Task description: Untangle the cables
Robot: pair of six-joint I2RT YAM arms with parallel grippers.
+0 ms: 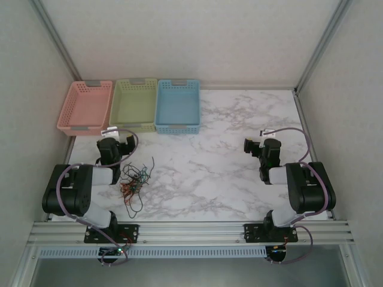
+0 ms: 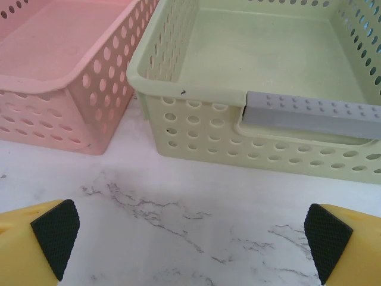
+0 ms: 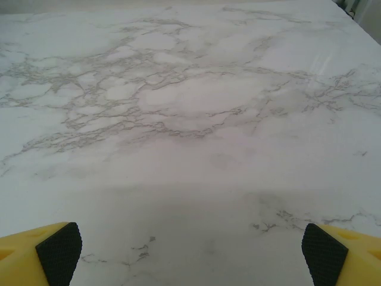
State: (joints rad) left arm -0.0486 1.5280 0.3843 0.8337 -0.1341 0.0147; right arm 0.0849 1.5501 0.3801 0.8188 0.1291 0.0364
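The cables [image 1: 135,179], thin black, red-orange and green wires, lie in one tangled heap on the marble table [image 1: 227,173], just right of the left arm. My left gripper [image 1: 117,142] stands open behind the heap, facing the baskets, and its yellow fingers [image 2: 56,235] with black pads are wide apart over bare marble. My right gripper [image 1: 256,144] is open too, far to the right of the heap, its fingers [image 3: 324,253] spread over bare table.
Three baskets stand in a row at the back left: pink [image 1: 85,106], green [image 1: 136,104] and blue [image 1: 178,104]. The green basket [image 2: 262,77] and pink basket [image 2: 65,71] sit close ahead of the left gripper. Side walls bound the table.
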